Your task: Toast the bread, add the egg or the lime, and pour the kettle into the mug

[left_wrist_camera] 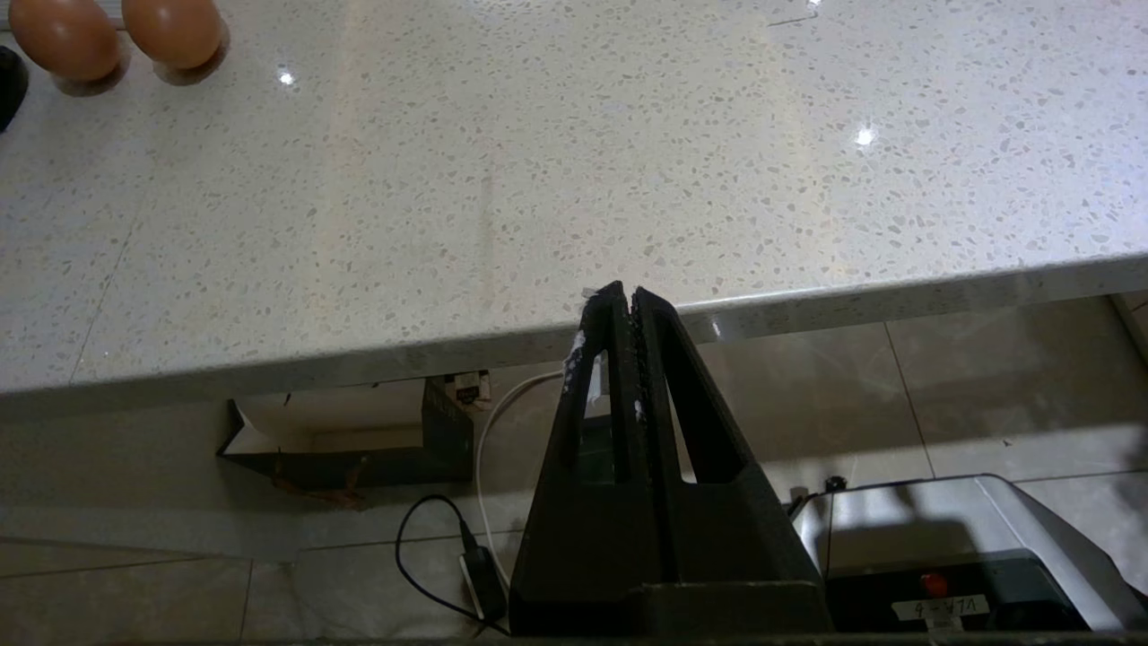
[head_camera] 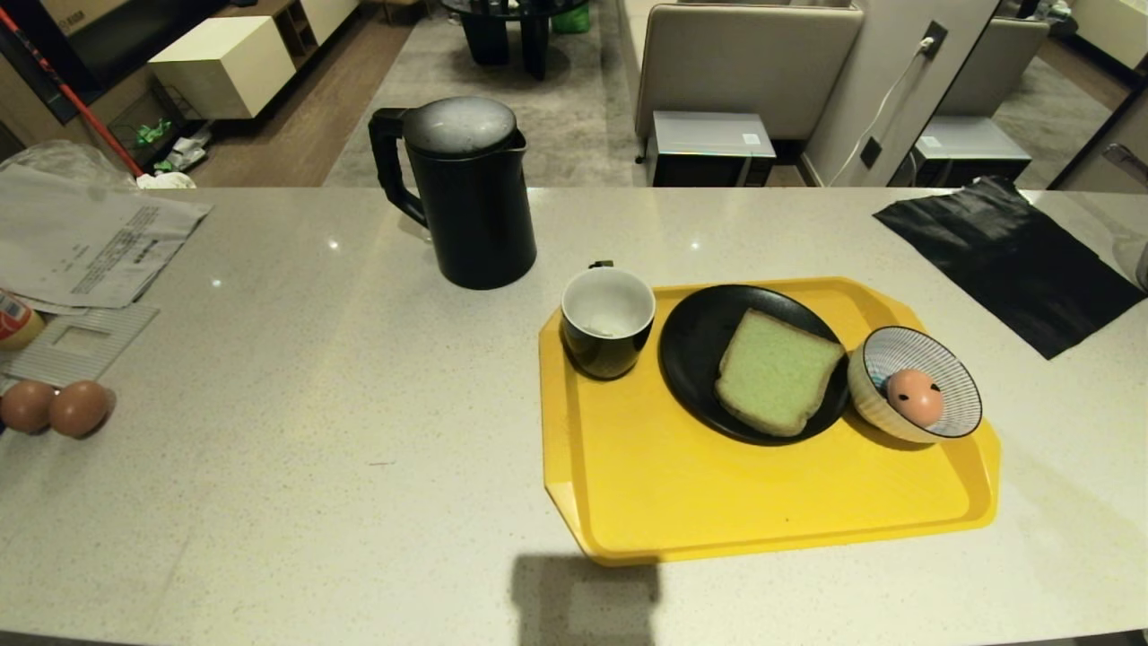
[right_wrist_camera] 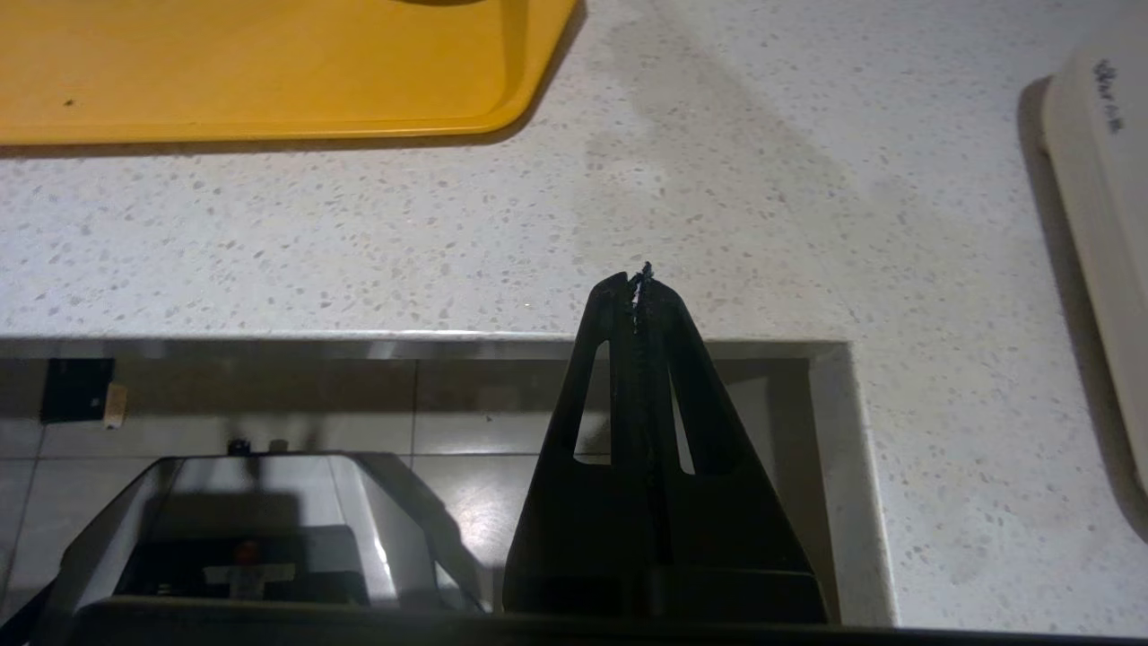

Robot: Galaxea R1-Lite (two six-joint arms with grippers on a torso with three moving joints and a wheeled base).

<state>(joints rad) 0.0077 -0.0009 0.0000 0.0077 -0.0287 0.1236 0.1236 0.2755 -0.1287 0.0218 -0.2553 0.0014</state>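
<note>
Neither arm shows from the head, so nothing is being handled on the worktop (head_camera: 341, 449) right now. The bread (head_camera: 776, 372) lies on the black plate (head_camera: 691, 350) in the middle of the yellow tray (head_camera: 762, 502), the spotted egg (head_camera: 915, 397) sits in the striped bowl (head_camera: 951, 359) just beside the plate on the robot's right, and the mug (head_camera: 608, 321) stands at the tray's far left corner, white inside. Is there anything poured in it? Hard to tell from this angle. The kettle (head_camera: 466, 193) stands upright off the tray, beyond the mug and to its left, lid on. No lime in view, but what looks like the toaster shows at the right wrist view's edge.

Left end effector (left_wrist_camera: 625, 294) hangs at the worktop's near edge, fingers pressed together, holding nothing, with the two plain brown eggs (left_wrist_camera: 117, 36) well away. Right end effector (right_wrist_camera: 639, 280) is likewise closed and empty, poised over the edge near the tray's corner.

My read: bread and egg look placed, so the pour is the open step, or the run is winding up. If pouring comes next, an end effector has to spread its fingers, reach across to the kettle's handle, take a firm hold, then tip the spout over the mug.
</note>
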